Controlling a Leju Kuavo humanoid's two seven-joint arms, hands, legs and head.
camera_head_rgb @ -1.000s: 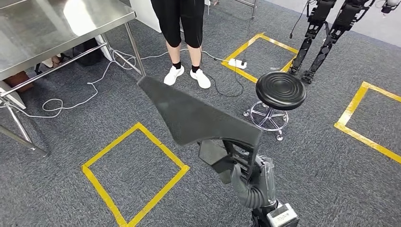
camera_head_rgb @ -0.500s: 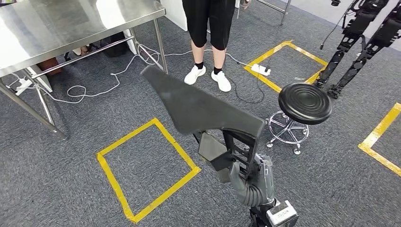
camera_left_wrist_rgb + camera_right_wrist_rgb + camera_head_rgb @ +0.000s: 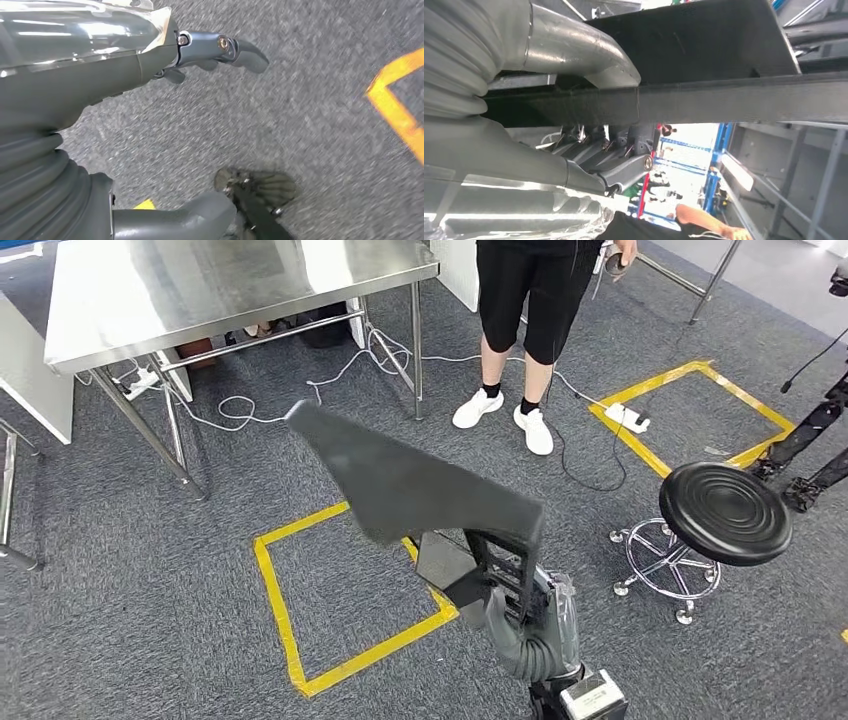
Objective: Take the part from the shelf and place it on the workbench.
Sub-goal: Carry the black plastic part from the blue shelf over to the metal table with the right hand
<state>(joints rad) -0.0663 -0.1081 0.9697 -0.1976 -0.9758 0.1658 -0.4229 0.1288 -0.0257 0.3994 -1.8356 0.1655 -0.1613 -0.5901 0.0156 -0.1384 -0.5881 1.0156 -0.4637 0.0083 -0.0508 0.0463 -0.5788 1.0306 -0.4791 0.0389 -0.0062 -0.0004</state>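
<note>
The part [image 3: 400, 480] is gripped by the right hand [image 3: 505, 605]; the left hand [image 3: 210, 50] is empty, fingers apart; the table [image 3: 200, 290] has shifted towards mid-view as the view turned, but is still well away.

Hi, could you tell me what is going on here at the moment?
The robot's right hand grips a large black part and holds it out in front, above the carpet. The steel workbench stands ahead to the left, with nothing set on it yet. The left hand hangs empty over the floor. A person stands beside the workbench.
</note>
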